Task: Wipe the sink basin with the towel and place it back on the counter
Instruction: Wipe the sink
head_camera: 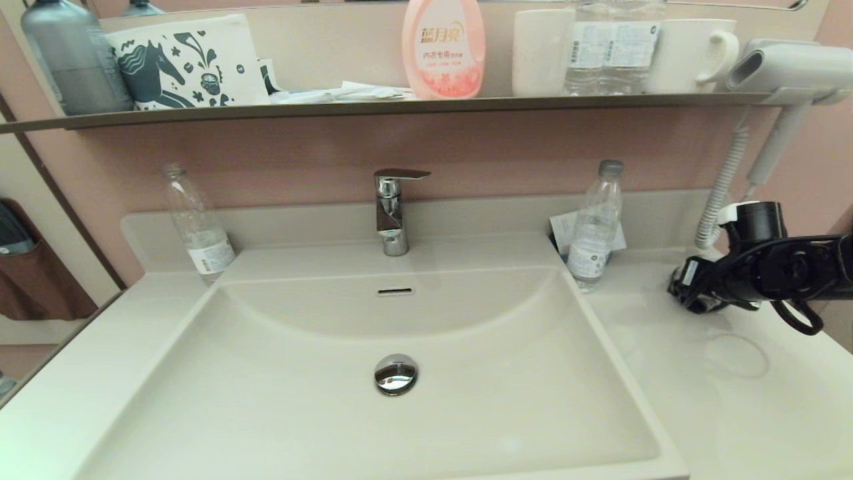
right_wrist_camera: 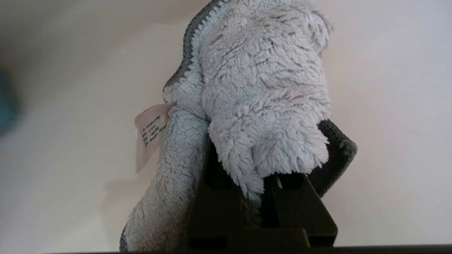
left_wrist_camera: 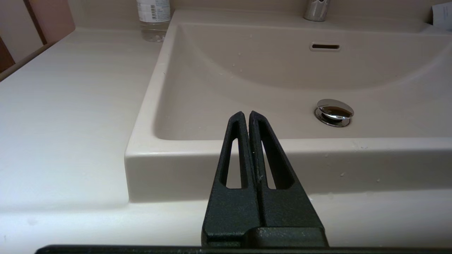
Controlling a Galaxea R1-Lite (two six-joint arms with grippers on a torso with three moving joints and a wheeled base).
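The cream-white sink basin [head_camera: 280, 400] fills the middle of the head view, with its chrome drain plug [head_camera: 396, 373] and slot overflow [head_camera: 394, 291]. My right arm [head_camera: 760, 273] reaches in over the counter [head_camera: 766, 413] to the right of the basin. In the right wrist view my right gripper [right_wrist_camera: 261, 169] is shut on the light blue towel [right_wrist_camera: 261, 88], which bunches over the fingers and shows its dark grey edging and white tag [right_wrist_camera: 150, 132]. The towel is hidden in the head view. My left gripper [left_wrist_camera: 246, 114] is shut and empty, low before the basin's front rim [left_wrist_camera: 282, 144].
A chrome faucet [head_camera: 393, 210] stands behind the basin, with water bottles at back left [head_camera: 198, 227] and back right [head_camera: 594, 227]. A hair dryer [head_camera: 786, 67] with a coiled cord [head_camera: 723, 187] hangs at the right. The dark shelf [head_camera: 400, 107] carries bottles and cups. A brown cloth [head_camera: 33, 280] hangs far left.
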